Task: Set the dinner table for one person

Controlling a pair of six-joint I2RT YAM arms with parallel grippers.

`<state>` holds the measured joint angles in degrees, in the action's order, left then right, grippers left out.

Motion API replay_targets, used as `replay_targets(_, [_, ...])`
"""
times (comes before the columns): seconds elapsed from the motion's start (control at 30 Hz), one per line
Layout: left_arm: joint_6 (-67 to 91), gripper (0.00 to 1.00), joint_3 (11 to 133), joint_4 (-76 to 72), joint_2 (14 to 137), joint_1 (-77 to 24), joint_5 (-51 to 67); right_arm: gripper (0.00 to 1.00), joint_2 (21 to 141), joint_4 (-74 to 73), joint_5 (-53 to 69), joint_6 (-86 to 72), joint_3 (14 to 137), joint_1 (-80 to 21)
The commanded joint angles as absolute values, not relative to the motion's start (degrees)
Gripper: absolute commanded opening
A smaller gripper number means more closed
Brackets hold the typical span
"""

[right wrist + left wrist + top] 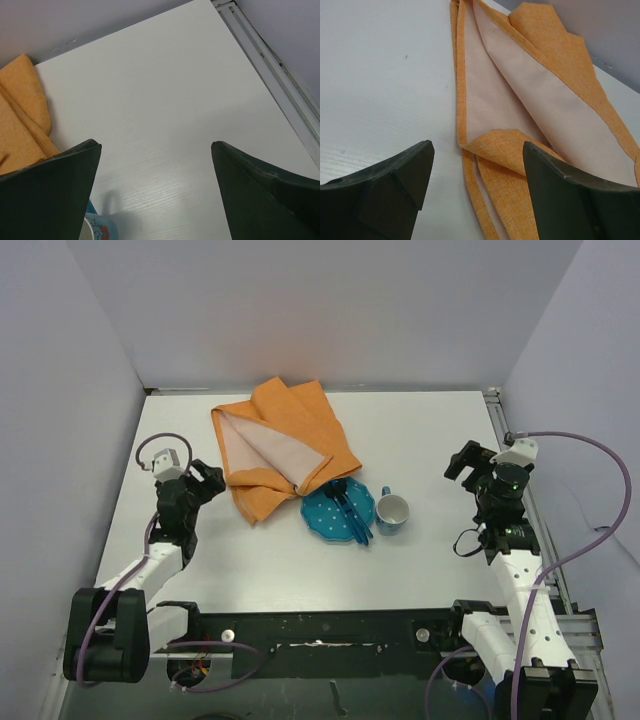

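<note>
Plainly, the worktop [430,440] spans the view, its long axis left to right. A folded orange cloth [290,430] lies rear-centre, touching a blue plate [322,512]; a mug [392,511] stands just right. Left gripper [208,483] and right gripper [463,465] both gape, empty.

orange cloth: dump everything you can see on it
The orange cloth looks like coarse woven fabric with a pale beige lining edged in an orange hem. It lies loosely folded, one flap turned back to bare the lining, flat on the white table toward the back, left of centre. Its near right edge reaches the blue dotted plate; overlap is unclear. The open left claw sits beside its left edge, not touching.
</note>
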<state>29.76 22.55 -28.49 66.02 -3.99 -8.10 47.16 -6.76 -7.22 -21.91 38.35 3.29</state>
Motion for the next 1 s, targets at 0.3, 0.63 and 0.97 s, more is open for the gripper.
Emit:
replay_targets(0.3, [39.87, 0.52, 22.29, -35.11, 66.03, -0.64, 2.58, 0.98, 47.74, -4.05, -5.37, -25.71, 38.68, 3.45])
replay_targets(0.63, [45.82, 0.23, 27.17, -35.04, 74.72, -0.18, 13.51, 0.98, 66.31, -8.58, 14.83, -22.94, 51.36, 1.98])
replay_targets(0.97, [40.92, 0.38, 31.72, -24.96, 72.44, -4.40, 9.04, 0.99, 88.42, -9.21, 32.64, -20.96, 66.08, -3.88])
